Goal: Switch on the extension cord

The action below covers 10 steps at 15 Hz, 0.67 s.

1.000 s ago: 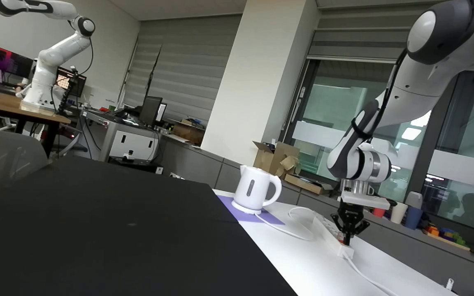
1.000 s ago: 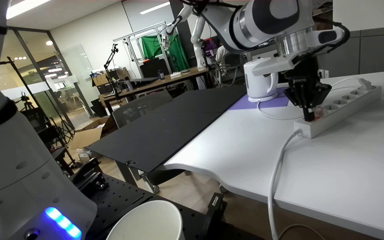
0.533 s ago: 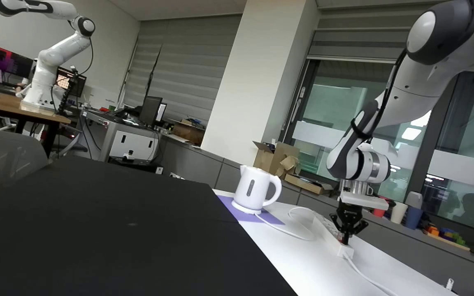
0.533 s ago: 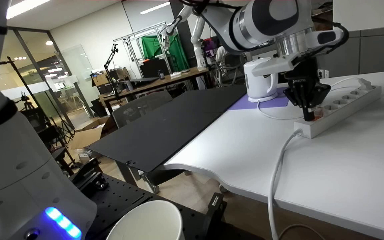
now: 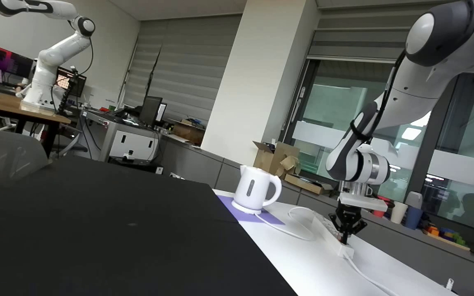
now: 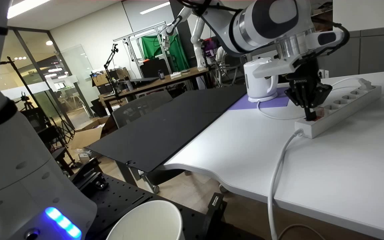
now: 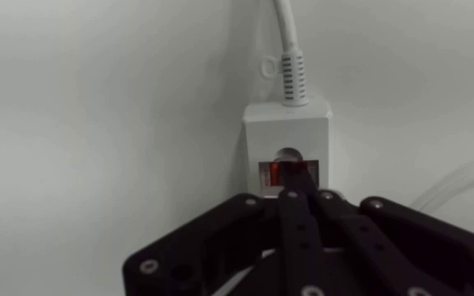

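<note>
Here the black two-fingered Robotiq gripper (image 6: 310, 116) stands with its fingers together, tips down at the small orange-red switch (image 7: 275, 174) of the long white plastic extension cord (image 6: 345, 113), which lies on the smooth white table (image 6: 352, 166).

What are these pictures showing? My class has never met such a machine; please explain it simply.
A robot arm ends in a black gripper, a two-fingered mechanical hand. Two pictures come from cameras outside the robot; the third, from its wrist, looks down past the gripper. On the white table lies a white extension cord, and a white kettle stands on a purple sheet. The gripper is closed and appears to hold nothing; its tips are at the orange-red switch. Whether they press it, I cannot tell.
</note>
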Available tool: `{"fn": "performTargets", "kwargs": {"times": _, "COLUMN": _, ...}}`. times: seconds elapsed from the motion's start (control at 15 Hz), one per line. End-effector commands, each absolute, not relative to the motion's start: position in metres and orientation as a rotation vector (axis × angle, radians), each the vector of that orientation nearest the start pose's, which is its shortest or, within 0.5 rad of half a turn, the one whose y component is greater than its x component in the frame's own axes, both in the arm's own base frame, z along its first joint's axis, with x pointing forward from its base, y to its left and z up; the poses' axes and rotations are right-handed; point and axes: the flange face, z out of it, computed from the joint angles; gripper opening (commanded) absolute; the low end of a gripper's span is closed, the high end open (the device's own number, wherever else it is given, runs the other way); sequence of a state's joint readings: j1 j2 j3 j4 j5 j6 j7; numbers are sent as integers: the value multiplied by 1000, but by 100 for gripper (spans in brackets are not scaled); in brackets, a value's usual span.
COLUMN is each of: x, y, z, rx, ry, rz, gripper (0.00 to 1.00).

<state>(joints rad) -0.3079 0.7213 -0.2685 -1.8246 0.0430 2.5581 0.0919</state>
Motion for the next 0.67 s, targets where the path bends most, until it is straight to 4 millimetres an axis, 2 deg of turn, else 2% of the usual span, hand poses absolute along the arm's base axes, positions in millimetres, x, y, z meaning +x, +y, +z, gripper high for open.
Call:
{"fn": "performTargets", "kwargs": {"times": 0.0, "x": 551, "y": -352, "z": 146, "rx": -3101, "ry": 1069, "rz": 2, "gripper": 0}}
{"fn": "performTargets", "kwargs": {"times": 0.2, "x": 548, "y": -361, "z": 142, "rx": -3054, "ry": 1060, "rz": 60, "gripper": 0}}
{"fn": "performTargets", "kwargs": {"times": 0.6, "x": 540, "y": -400, "z": 134, "rx": -2921, "ry": 1064, "rz": 165, "gripper": 0}}
